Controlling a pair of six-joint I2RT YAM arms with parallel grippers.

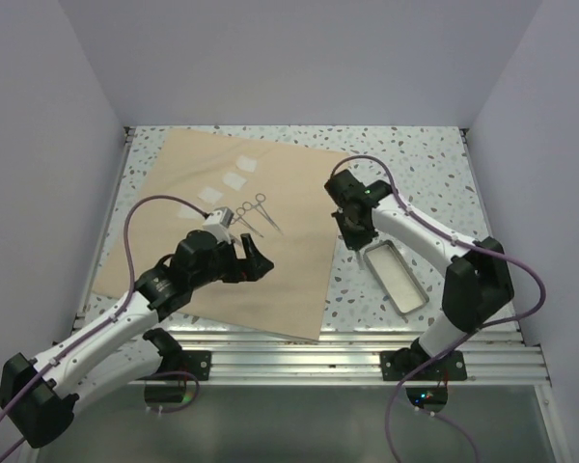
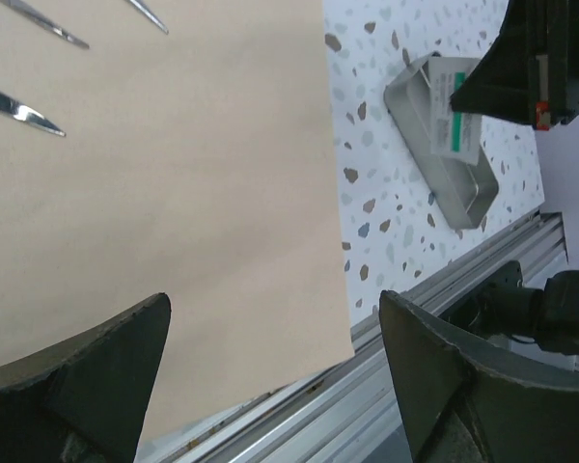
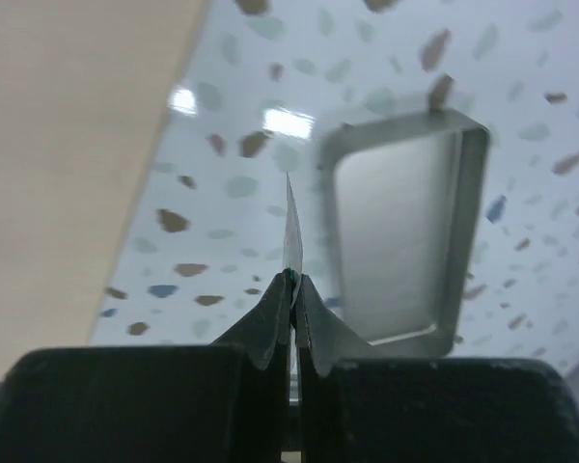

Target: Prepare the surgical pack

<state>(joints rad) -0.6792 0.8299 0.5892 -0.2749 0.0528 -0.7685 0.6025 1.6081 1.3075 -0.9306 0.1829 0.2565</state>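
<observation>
The surgical pack wrap (image 1: 222, 241) is lying spread flat as one wide tan sheet over the left and middle of the speckled table (image 1: 415, 164). It is turned slightly askew. Its back left corner is reaching close to the rear wall (image 1: 299, 58), and its left corner is sitting near the table's left edge. Its near right corner is lapping onto the aluminium rail (image 1: 367, 352) at the front. Bare table is showing along the back and all down the right side, where a metal tray (image 1: 396, 280) is lying apart from the wrap's right edge with a strip of table between them. On the wrap's back half, steel instruments (image 1: 254, 212) and a few white squares (image 1: 236, 180) are resting, while its near half is lying plain. The left gripper (image 1: 254, 257) is hanging over that near half, just in front of the instruments. Its fingers (image 2: 77, 386) are standing spread wide with nothing between them, and they are not touching the paper. The right gripper (image 1: 355, 239) is hovering off the wrap, over the bare strip by the tray's far end. Its fingers (image 3: 270, 318) are pressed together, pinching a thin white card (image 3: 293, 227) with green print. The wrap's right edge is running just to that gripper's left.
</observation>
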